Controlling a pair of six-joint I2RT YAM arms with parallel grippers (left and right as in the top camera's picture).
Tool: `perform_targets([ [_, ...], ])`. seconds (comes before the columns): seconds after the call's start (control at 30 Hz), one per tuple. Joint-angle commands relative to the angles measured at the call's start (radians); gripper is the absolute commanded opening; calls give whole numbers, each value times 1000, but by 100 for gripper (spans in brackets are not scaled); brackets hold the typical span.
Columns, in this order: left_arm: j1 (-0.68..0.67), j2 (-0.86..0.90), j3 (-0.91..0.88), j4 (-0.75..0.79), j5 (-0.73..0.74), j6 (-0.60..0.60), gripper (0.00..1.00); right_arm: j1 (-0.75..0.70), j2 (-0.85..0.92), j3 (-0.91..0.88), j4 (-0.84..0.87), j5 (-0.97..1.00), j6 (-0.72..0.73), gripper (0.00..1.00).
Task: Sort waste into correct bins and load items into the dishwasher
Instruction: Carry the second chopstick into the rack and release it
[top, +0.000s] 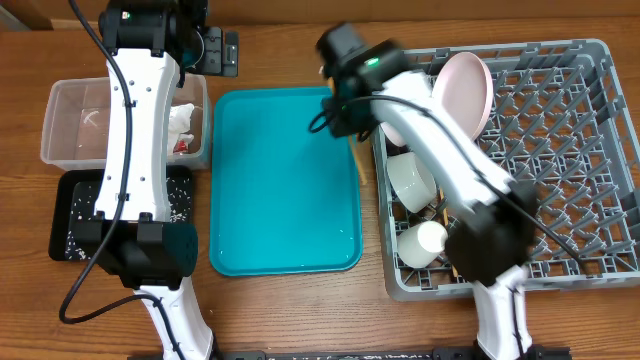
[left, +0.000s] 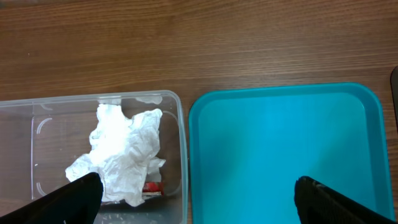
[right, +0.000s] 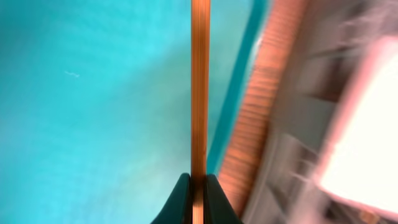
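My right gripper (right: 198, 180) is shut on a thin wooden chopstick (right: 199, 81), which runs straight out from the jaws over the right edge of the teal tray (right: 93, 93). Overhead, that chopstick (top: 361, 165) lies along the gap between the tray and the grey dish rack (top: 580, 150). The rack holds a pale pink plate (top: 465, 85), a bowl (top: 410, 178) and a small cup (top: 420, 242). My left gripper (left: 199, 186) is open and empty, high above the clear tub's (left: 37, 124) back right corner. In the tub lie the crumpled napkin (left: 124, 149) and the red wrapper (left: 152, 187).
A shallow black tray (top: 70, 215) sprinkled with rice grains sits in front of the clear tub, partly under my left arm. The teal tray (top: 280, 180) lies bare between the tub and the rack. My right arm crosses the rack's left part.
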Motion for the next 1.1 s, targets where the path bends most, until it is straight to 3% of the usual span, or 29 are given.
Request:
perform_targets([
  [0.0,-2,-14,21,1,-9,13,100,-47,-165,47,-56,57,0,4],
  [0.3,-2,-14,21,1,-9,13,100,-148,-209,45,-306,58,41,4],
  [0.57,-2,-14,21,1,-9,13,100,-200,-273,-178,-304,32,65,4],
  [0.9,-2,-14,21,1,-9,13,100,-243,-374,-518,-196,184,130,4],
  [0.93,-2,-14,21,1,-9,13,100,-244,-378,-529,-191,185,117,12],
  [0.97,-2,-14,21,1,-9,13,100,-244,-383,-536,-186,187,99,38],
  [1.07,-2,-14,21,1,-9,13,100,-244,-407,-534,-177,190,77,75],
])
